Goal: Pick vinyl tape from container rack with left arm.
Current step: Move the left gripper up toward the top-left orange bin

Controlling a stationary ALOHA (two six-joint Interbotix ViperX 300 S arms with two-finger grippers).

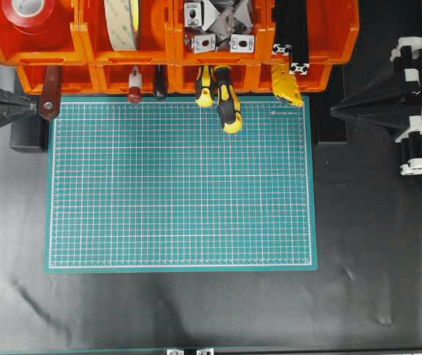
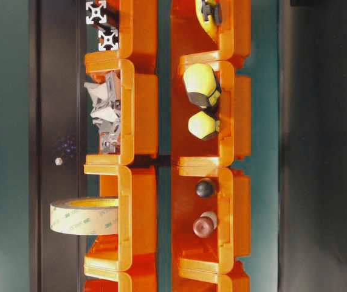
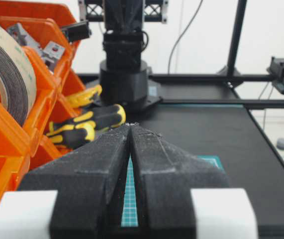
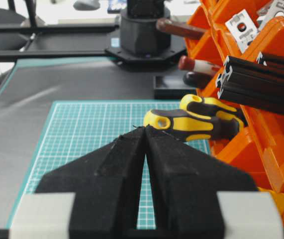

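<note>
While my left pincer [image 3: 131,127] sits pressed together and empty, I judge the glossy red vinyl tape roll [image 1: 29,12] light, stiff, slippery: grip across its rim.

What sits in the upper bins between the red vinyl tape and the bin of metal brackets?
In the overhead view, one bin separates them, holding the cream tape roll upright on edge, between the vinyl tape at far left and the metal brackets.

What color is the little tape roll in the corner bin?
The vinyl tape is shiny red with a white ring inside, seen best in the overhead view.
</note>
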